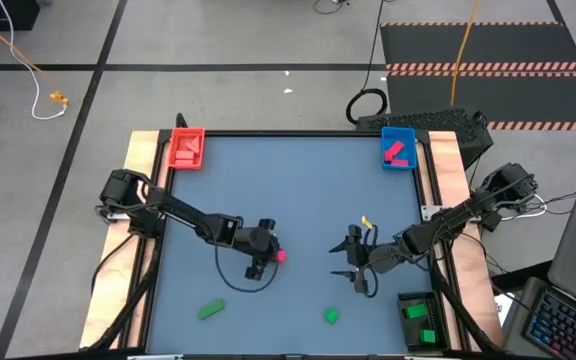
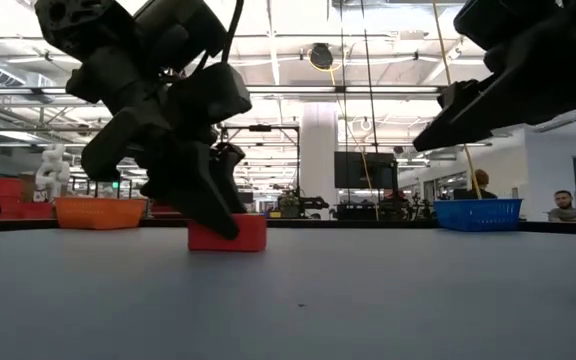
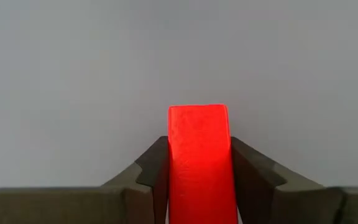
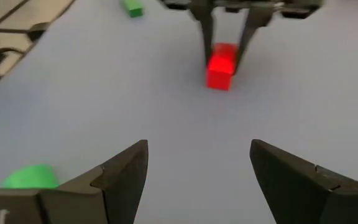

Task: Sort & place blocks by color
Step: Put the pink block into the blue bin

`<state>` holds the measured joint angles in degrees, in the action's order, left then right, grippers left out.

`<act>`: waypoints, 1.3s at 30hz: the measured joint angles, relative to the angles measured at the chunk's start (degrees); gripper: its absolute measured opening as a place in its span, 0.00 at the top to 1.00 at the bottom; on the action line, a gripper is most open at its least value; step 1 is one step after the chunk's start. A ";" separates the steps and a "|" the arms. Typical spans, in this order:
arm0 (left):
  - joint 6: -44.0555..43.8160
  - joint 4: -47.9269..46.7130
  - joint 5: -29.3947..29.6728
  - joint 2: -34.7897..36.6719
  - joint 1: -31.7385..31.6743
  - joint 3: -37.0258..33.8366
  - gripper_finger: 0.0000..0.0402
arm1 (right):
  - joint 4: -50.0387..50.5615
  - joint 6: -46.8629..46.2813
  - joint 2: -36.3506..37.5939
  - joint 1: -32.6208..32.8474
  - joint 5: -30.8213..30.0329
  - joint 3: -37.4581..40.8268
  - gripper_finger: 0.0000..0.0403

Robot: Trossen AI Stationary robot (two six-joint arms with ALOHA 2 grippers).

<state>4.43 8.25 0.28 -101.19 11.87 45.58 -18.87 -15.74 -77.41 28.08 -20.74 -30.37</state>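
A red bar block (image 3: 197, 155) lies on the table near its middle, between the fingers of my left gripper (image 3: 199, 146). The high view shows it (image 1: 280, 256) at the tip of that gripper (image 1: 271, 257). My right gripper (image 1: 354, 268) hovers open to the right of it, touching nothing; its wrist view (image 4: 197, 162) faces the red block (image 4: 221, 65). Two green blocks (image 1: 210, 311) (image 1: 332, 316) lie loose near the table's near edge. One of them shows beside my right gripper (image 4: 30, 177). My left gripper pinches the red bar by its two long sides (image 3: 174, 163), one finger (image 3: 154, 165) on each. The fingers slant down from the table's left and lie along the bar, whose far end (image 3: 197, 115) sticks out past them. The bar's underside rests on the table (image 2: 230, 236).
A red tray (image 1: 187, 148) with salmon blocks sits at the far left corner and a blue tray (image 1: 398, 150) with pink blocks at the far right. A dark tray (image 1: 420, 320) with green blocks is near right. A tiny yellow piece (image 1: 366, 222) is fixed to my right arm's cable.
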 joint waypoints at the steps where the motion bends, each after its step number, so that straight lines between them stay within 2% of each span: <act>1: 0.13 0.30 0.17 0.00 -0.13 0.00 0.68 | -0.11 0.25 0.00 -0.14 -0.88 0.00 0.32; 5: 0.05 3.00 0.32 0.00 -0.81 0.00 0.68 | -0.23 0.38 0.00 -1.12 -4.61 0.00 0.32; 8: 0.01 6.88 0.39 0.00 -1.59 0.00 0.68 | -2.48 0.64 -0.02 -2.35 -4.89 0.00 0.32; 15: 0.22 18.30 -0.04 0.00 -3.16 0.00 0.68 | -17.12 8.96 -0.02 -4.69 -4.82 0.00 0.32; 19: -0.05 23.06 -0.05 0.00 -3.62 0.00 0.68 | -22.16 12.38 -0.93 -5.88 -4.79 0.00 0.32; 27: -0.22 38.24 -0.04 0.05 -2.71 0.00 0.68 | -35.30 18.15 -7.95 -6.72 -4.76 0.00 0.32; 31: -0.22 39.04 0.81 0.09 -2.90 0.04 0.68 | -41.38 20.10 -10.68 -6.74 -4.65 0.00 0.32; 36: -0.20 39.06 1.77 0.09 -2.84 0.04 0.68 | -41.34 20.10 -10.78 -6.74 -4.61 0.00 0.33; 39: 0.03 39.39 2.24 0.09 -2.86 0.04 0.68 | -41.34 20.12 -10.78 -6.74 -4.76 0.00 0.36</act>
<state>4.46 47.65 2.52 -101.10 9.02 45.63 -60.20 4.38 -88.18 21.34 -25.50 -30.37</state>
